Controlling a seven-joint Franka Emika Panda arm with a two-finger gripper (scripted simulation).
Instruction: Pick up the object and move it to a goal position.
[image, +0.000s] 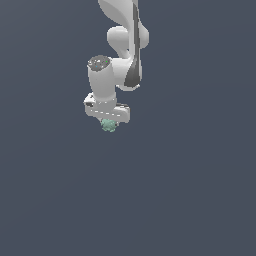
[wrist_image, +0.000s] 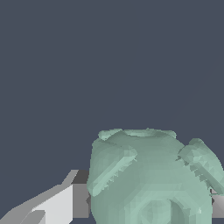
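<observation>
Pale teal-green and lumpy, the object (image: 108, 125) is sitting directly under the white gripper (image: 108, 121), peeking out below the hand's flat bar in the exterior view. White arm (image: 122, 45) is reaching down from the top of that view, wrist bent, hand pointing downward over a plain dark grey-blue ground (image: 190, 190). Wrist view is showing the object (wrist_image: 151, 179) filling the space between the fingers (wrist_image: 61, 203), with a grey pad pressing against each side of it; the gripper is clamped on the blob. Ridged knobs are sticking out of its surface.
</observation>
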